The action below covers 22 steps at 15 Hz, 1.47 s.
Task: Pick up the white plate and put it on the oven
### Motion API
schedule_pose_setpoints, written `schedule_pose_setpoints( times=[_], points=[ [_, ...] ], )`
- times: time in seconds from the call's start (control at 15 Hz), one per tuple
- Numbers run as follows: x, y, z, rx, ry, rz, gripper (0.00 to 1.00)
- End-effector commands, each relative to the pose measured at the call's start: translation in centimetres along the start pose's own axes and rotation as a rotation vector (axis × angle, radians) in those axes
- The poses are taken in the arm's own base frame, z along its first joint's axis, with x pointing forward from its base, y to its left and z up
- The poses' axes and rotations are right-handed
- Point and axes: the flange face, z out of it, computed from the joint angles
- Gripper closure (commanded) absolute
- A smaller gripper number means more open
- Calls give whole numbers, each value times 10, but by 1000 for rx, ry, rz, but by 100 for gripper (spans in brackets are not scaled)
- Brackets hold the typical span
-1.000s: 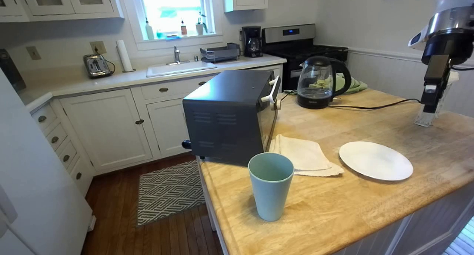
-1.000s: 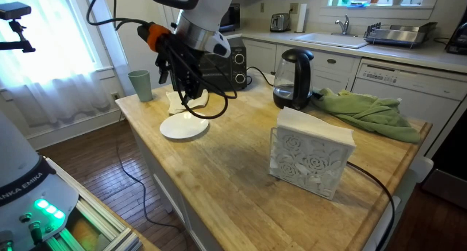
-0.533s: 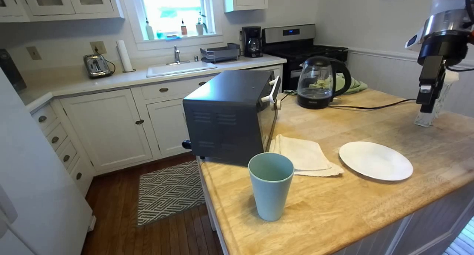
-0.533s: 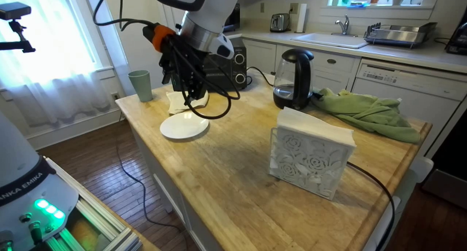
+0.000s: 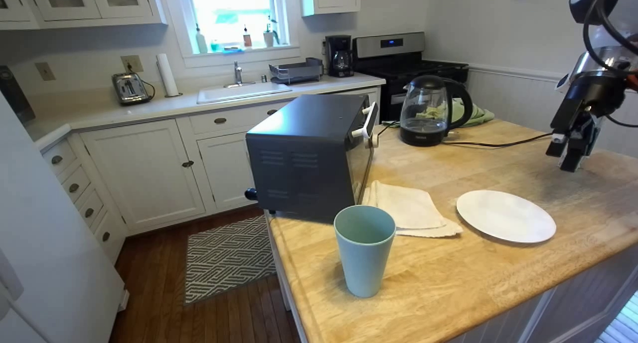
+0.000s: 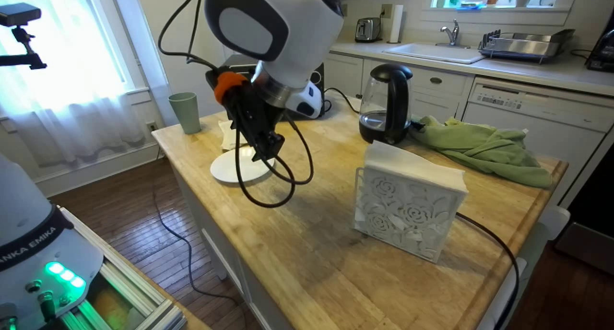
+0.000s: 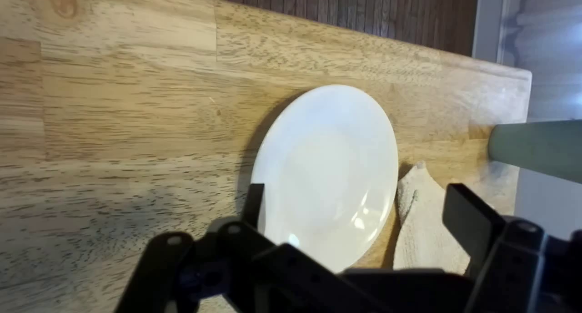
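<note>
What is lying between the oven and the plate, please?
A cream napkin lies between the oven and the plate; this shows in an exterior view.

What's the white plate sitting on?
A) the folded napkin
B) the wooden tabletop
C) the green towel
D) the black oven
B: in the wrist view the white plate lies on the wooden tabletop, with wood showing between it and the folded napkin.

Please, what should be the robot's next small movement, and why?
Probably ease the open gripper down toward the nearest rim of the white plate. The wrist view shows its jaws wide apart, and in an exterior view it hangs above the wooden table, apart from the plate, which lies flat and ungripped.
</note>
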Motion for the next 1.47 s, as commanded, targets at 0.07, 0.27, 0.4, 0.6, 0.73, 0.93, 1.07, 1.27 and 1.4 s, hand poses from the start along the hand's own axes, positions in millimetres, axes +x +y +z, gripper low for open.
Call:
schedule_pose_setpoints(
  times=[0.07,0.27,0.4,0.6,0.73,0.93,1.07,1.27,1.4],
  points=[
    [21,17,33,83,65,64,0],
    [17,13,36,68,47,76,0],
    [20,15,42,70,44,83,0],
    [21,17,41,68,47,84,0],
    [28,23,48,61,59,74,0],
    [33,35,54,63,72,72,0],
    [34,43,59,75,72,62,0],
    [40,51,69,95,75,-7,0],
    [44,55,75,127,87,-35,0]
  ],
)
